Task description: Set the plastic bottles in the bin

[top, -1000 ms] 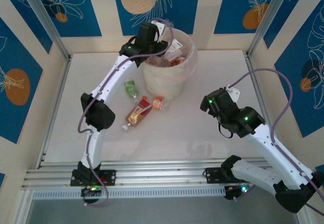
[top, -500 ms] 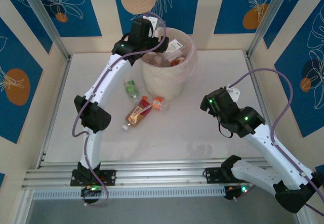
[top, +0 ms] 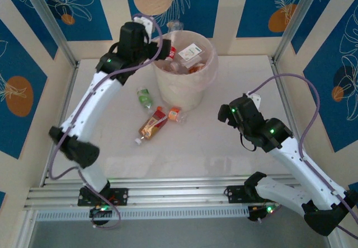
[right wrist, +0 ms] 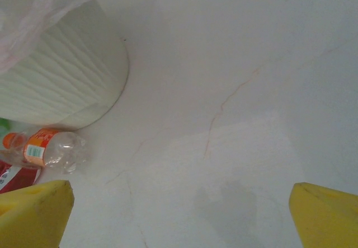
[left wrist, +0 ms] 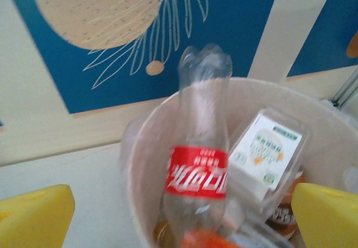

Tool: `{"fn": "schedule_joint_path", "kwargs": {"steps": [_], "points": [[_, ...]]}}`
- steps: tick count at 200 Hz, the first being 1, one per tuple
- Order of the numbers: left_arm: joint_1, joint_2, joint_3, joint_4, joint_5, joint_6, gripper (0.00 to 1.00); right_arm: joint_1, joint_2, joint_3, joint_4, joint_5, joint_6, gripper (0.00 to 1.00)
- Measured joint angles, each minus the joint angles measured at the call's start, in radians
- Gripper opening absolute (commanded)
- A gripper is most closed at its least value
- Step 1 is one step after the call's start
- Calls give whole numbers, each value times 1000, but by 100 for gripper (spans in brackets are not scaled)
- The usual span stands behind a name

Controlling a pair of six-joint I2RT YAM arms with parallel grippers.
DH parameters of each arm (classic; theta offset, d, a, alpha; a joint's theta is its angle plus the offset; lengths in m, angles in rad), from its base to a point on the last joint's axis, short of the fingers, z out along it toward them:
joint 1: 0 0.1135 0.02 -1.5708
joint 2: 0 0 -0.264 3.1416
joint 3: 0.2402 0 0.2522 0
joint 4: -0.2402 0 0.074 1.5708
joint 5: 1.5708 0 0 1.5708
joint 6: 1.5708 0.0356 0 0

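I see left end effector (left wrist: 180, 217) spread wide at the tall cream-white round bin (top: 182, 88) — right end effector (right wrist: 179, 214) likewise spread, over desk (right wrist: 251, 63)

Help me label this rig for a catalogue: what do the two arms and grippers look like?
Both the left arm and right arm have white links, black joint housings with small green lights, and a looping lilac cable. The left gripper and right gripper have blocky yellow fingers.
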Motion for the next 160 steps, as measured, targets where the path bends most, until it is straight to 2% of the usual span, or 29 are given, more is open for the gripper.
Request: {"fn": "schedule_joint_path", "kwargs": {"steps": [40,71,111,160], "points": [[5,-360,-475,47,-90,-40,100,38,34,-17,43,-30,-39,99],[55,-484,-693,40,-118,-122,99,62,93,-18,62,-37,-46,99],[170,-399,-834,60,-70,-238,100,69,130,-18,77,-45,-47,99],[215,-107,-815,167,45,-341,100,75,131,-18,72,-43,-45,99]]}}
